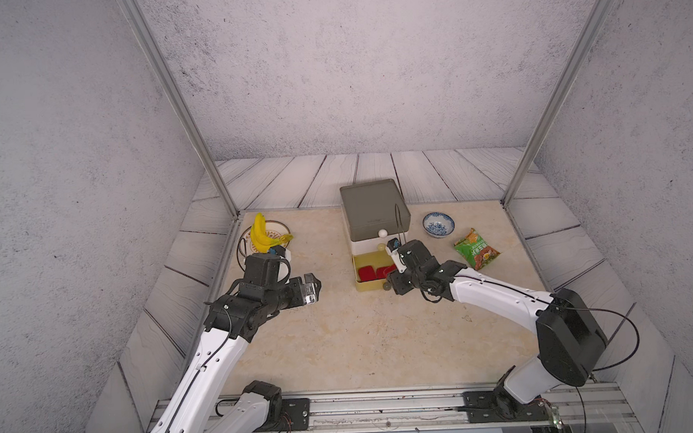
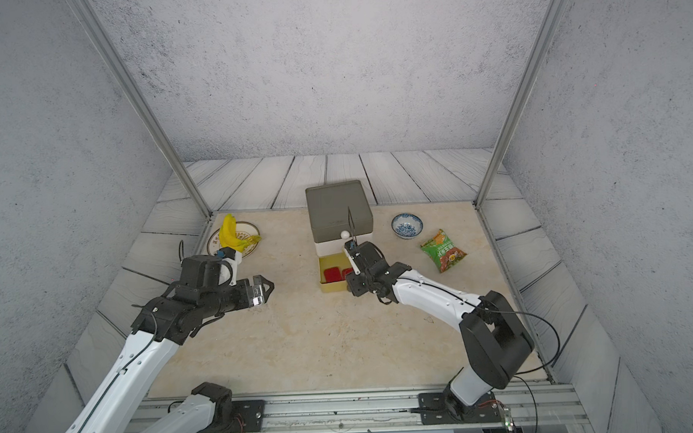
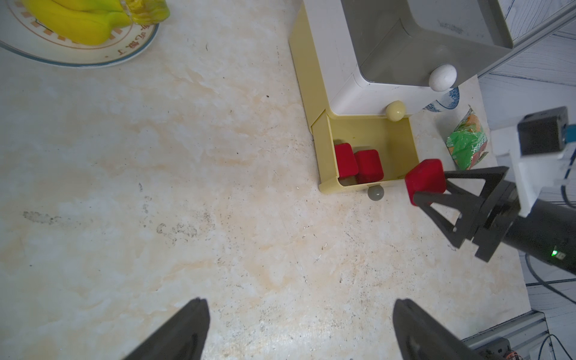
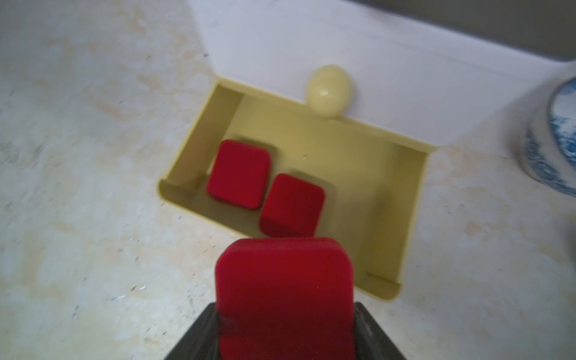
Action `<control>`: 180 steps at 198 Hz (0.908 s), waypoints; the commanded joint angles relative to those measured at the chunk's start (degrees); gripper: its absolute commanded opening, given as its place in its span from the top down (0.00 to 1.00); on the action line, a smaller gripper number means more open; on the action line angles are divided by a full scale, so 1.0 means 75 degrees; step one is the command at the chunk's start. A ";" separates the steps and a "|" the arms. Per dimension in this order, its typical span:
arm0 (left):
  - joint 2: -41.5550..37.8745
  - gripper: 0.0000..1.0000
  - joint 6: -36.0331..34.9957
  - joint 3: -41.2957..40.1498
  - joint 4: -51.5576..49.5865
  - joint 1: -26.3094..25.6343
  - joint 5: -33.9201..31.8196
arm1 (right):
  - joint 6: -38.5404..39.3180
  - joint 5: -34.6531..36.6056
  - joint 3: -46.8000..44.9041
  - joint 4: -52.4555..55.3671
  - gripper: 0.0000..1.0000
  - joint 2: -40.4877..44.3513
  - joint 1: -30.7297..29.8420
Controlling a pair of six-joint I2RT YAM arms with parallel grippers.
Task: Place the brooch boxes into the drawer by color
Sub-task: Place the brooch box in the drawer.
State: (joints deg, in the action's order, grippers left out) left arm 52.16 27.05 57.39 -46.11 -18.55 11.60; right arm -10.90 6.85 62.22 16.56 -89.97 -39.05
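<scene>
Two reds down and the third in the claw, so we reckon we're on the home stretch.

The yellow drawer (image 4: 411, 218) at the bottom of the chest (image 1: 374, 204) is pulled out, with two red boxes (image 4: 238, 173) lying side by side in its left half. The grey and white tiers are shut, so we can't see inside them. There are no blue or black boxes out on the table (image 1: 361, 344), so our guess is they're already stowed. The right gripper (image 3: 431, 187) is clamped on the third red box (image 4: 285, 296), with the arm stretched forward and tipped down. It holds the box above the drawer's near right corner, not inside yet. What's left is to drop it in and probably push the drawer shut. The left gripper (image 1: 317, 288) hovers over bare table well left of the chest, jaws wide and empty.
</scene>
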 commanded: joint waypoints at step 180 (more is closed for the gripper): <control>-0.0002 0.02 -0.0173 0.0119 -0.0086 -0.0047 -0.0166 | -0.0447 0.0767 0.1223 -0.0954 0.24 -0.1934 0.0715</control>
State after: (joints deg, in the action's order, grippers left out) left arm 52.18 26.76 57.39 -46.13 -18.55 11.05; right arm -14.41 10.57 69.93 10.48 -105.45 -33.89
